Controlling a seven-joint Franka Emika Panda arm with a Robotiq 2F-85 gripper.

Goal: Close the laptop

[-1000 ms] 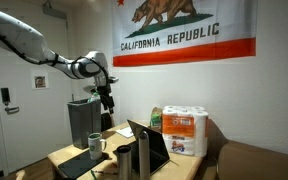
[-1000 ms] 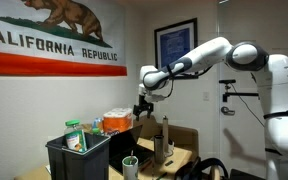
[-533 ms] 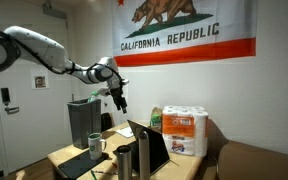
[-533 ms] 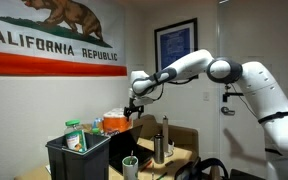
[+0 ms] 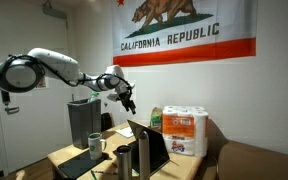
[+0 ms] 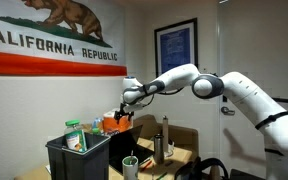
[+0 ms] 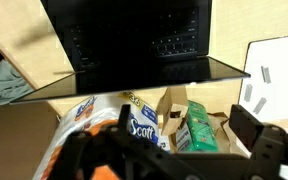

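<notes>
End effector (image 5: 131,103) hangs above desk (image 5: 66,156), fingers spread, gripping nothing. Laptop (image 5: 156,145) sits open, lid upright, nr desk's wall-side edge, beside Scott paper-towel pack (image 5: 185,131).

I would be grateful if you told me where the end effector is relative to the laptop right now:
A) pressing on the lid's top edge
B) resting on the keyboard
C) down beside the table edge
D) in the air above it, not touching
D: in an exterior view the end effector hangs higher than the open laptop, with bare wall showing between them.
</notes>
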